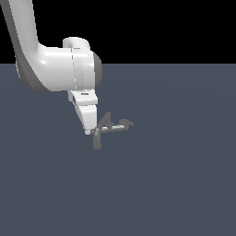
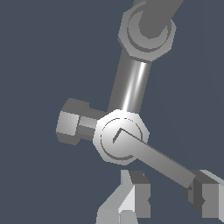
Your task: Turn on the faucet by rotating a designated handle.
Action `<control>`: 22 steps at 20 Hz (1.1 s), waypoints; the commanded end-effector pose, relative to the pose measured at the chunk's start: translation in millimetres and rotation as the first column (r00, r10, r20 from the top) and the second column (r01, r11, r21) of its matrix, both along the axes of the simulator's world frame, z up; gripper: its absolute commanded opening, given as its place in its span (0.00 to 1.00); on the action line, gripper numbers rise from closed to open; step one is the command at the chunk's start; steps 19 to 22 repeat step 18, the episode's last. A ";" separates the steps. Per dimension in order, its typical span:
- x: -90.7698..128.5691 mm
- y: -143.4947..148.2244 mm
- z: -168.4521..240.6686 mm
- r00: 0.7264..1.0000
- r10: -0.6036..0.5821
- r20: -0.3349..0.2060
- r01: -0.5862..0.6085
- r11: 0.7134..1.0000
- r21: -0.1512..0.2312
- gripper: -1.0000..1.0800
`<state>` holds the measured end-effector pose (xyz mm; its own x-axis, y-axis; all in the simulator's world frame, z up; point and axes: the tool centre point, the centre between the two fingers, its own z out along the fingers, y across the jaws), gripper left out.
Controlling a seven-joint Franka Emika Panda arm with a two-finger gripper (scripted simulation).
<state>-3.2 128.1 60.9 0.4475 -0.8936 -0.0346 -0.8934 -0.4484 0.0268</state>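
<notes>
A flat, dull blue-grey floor (image 1: 175,184) fills the lower part of the exterior view, plain and unmarked. Above its straight far edge there is only black. 1 white robot arm (image 1: 50,64) reaches down from the upper part of the exterior view's left, cut off by the frame edge.

The gripper (image 1: 92,130) hangs low over the floor, right at the faucet (image 1: 108,126), a tiny grey fixture that sits just beside and below the fingertips. At this size its parts blur together in the exterior view.

The wrist view is closer. A pale round hub (image 2: 121,136) sits ahead of the gripper (image 2: 173,197). From it a shiny crossbar (image 2: 131,83) runs to a second joint, cut off by the frame. The handle (image 2: 164,162), a straight dark-grey stub, slants from the hub to one finger (image 2: 210,199). The other finger (image 2: 131,199) stands apart from it. The jaws are spread, gripping nothing; whether the near finger touches the handle tip is unclear.
</notes>
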 end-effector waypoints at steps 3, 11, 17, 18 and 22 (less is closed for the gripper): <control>4.8 -8.6 -0.1 1.000 -0.014 -0.004 0.014 1.000 -0.008 0.00; 39.3 -30.2 -0.5 0.998 -0.065 0.022 0.065 0.998 -0.015 0.00; 62.7 -46.4 -0.1 0.994 -0.101 0.039 0.102 0.995 -0.019 0.00; 62.7 -46.4 -0.1 0.994 -0.101 0.039 0.102 0.995 -0.019 0.00; 62.7 -46.4 -0.1 0.994 -0.101 0.039 0.102 0.995 -0.019 0.00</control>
